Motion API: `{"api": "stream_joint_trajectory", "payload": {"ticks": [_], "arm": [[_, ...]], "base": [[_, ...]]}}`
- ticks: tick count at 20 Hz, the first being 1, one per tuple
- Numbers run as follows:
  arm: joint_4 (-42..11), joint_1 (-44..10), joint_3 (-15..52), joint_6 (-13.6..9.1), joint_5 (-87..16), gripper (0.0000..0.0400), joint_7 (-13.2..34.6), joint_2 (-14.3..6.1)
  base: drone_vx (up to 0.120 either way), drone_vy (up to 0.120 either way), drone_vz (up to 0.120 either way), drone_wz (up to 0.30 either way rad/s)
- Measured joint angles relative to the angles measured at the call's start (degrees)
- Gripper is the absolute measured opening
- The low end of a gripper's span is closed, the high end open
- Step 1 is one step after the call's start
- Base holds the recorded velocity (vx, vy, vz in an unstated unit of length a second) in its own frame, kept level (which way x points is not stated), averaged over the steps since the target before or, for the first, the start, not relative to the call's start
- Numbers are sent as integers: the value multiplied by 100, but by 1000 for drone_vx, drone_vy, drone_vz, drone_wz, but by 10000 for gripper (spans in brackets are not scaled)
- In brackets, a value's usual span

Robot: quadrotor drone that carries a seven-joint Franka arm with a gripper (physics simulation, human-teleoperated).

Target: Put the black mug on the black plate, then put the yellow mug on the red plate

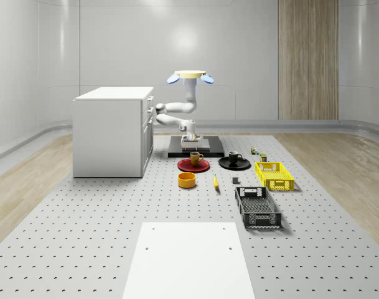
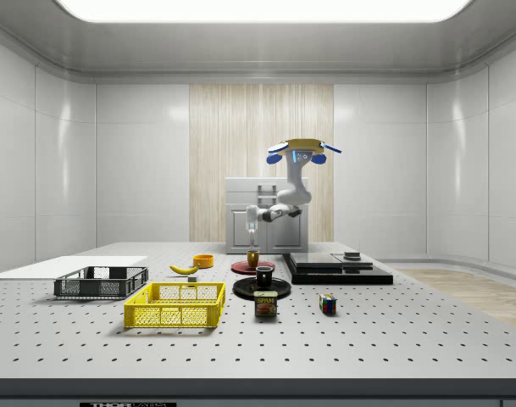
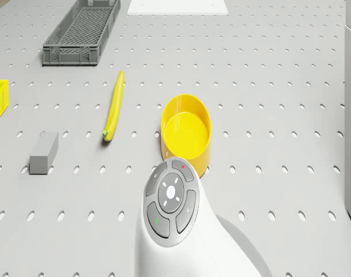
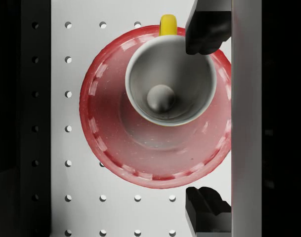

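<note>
The yellow mug (image 4: 170, 81) stands upright on the red plate (image 4: 140, 163), its handle toward the plate's rim. My gripper (image 4: 208, 118) hangs open a little above them, the fingers (image 4: 209, 29) spread wider than the mug and holding nothing. In the whole-scene view the gripper (image 1: 190, 143) is just above the yellow mug (image 1: 196, 158) and red plate (image 1: 193, 166). The black mug (image 1: 234, 157) sits on the black plate (image 1: 234, 164) to their right. The drone (image 1: 189, 76) hovers high over the black platform (image 1: 205, 148), arm reaching down.
A white cabinet (image 1: 111, 131) stands on the whole-scene view's left. In front of the plates lie a yellow bowl (image 1: 187, 180), a banana (image 1: 215, 181), a grey block (image 3: 44, 153), a yellow crate (image 1: 274, 175) and a black crate (image 1: 257, 207).
</note>
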Motion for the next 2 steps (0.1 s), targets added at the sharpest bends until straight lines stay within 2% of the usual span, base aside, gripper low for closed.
{"api": "stream_joint_trajectory", "payload": {"ticks": [2], "arm": [[-17, 13, 33, -24, 28, 397, -3, 6]], "base": [[0, 0, 0, 0]]}}
